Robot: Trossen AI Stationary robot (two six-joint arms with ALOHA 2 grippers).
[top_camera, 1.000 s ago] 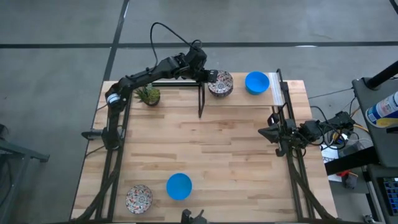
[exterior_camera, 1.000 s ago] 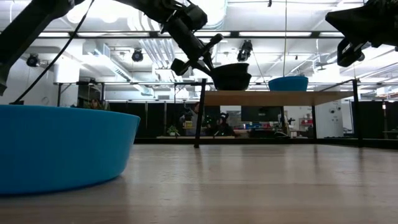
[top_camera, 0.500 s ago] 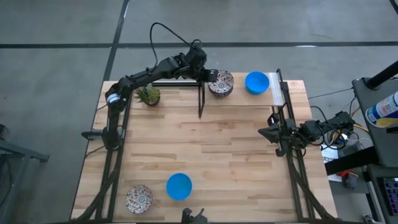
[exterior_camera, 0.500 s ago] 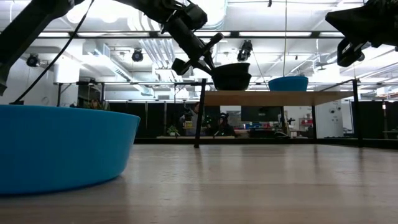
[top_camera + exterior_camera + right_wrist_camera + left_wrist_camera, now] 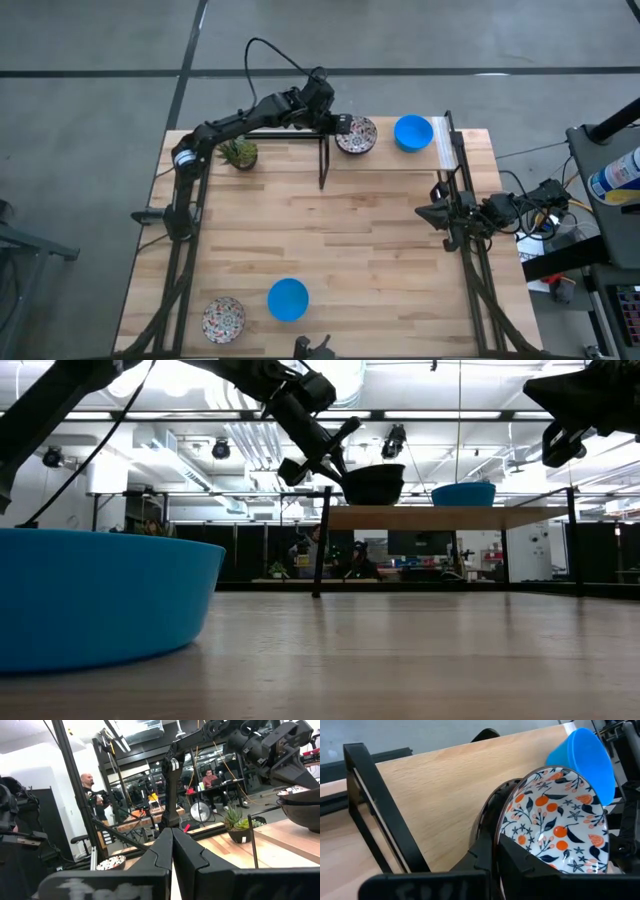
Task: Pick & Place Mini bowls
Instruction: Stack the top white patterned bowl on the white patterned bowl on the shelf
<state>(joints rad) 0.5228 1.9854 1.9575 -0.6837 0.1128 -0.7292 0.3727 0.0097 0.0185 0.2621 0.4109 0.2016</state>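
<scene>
In the upper middle of the high view, the left hand [image 5: 337, 124] is pinching the rim of a patterned bowl [image 5: 356, 135] between nearly closed fingers, holding it just above the raised shelf [image 5: 380, 160] and left of the blue bowl [image 5: 412, 132], likely to set it down into the other bowl under it. At the right edge, the right hand [image 5: 428, 213] is waiting fully closed and holding nothing. Whether the bowl is touching the one under it is hard to make out.

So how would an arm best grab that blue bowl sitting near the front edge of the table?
By the rim, I'd guess. The blue bowl sits upright and open on the table, its wall thin and flaring, so coming straight down with one finger inside and one outside looks easiest. Its side away from the nearby floral bowl looks freer.
</scene>
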